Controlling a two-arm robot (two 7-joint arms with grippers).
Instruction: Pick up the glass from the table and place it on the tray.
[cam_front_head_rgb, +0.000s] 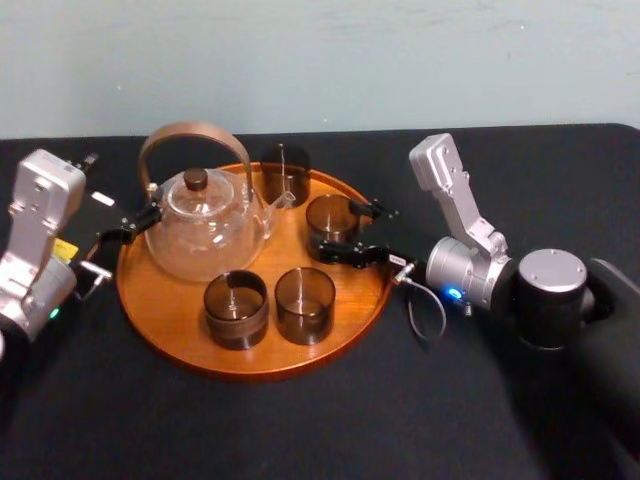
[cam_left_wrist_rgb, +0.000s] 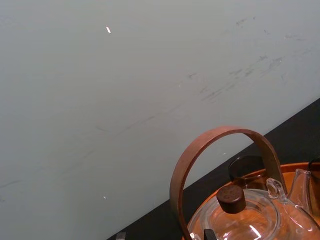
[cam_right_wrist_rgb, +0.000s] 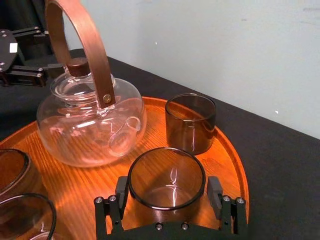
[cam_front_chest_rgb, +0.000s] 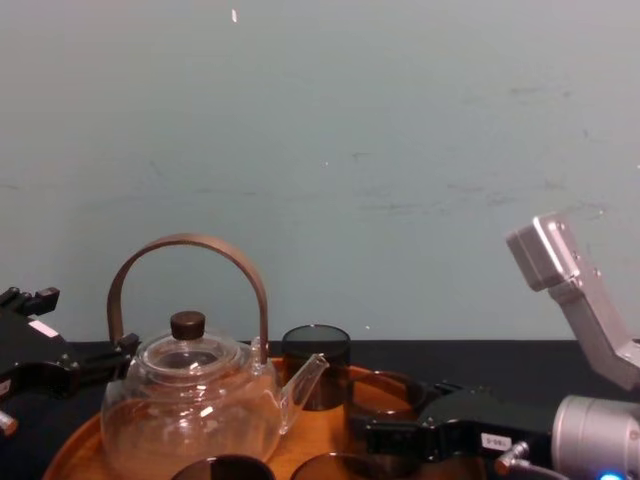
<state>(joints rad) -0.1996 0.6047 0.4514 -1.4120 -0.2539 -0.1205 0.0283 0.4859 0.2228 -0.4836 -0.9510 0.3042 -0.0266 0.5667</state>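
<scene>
Silver arm (cam_front_head_rgb: 455, 200), black right pincer (cam_front_head_rgb: 338, 228)

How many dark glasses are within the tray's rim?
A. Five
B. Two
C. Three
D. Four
D: inside the tray are the back glass, the right-side glass at the right gripper, the front-left glass and the front-right glass.
</scene>
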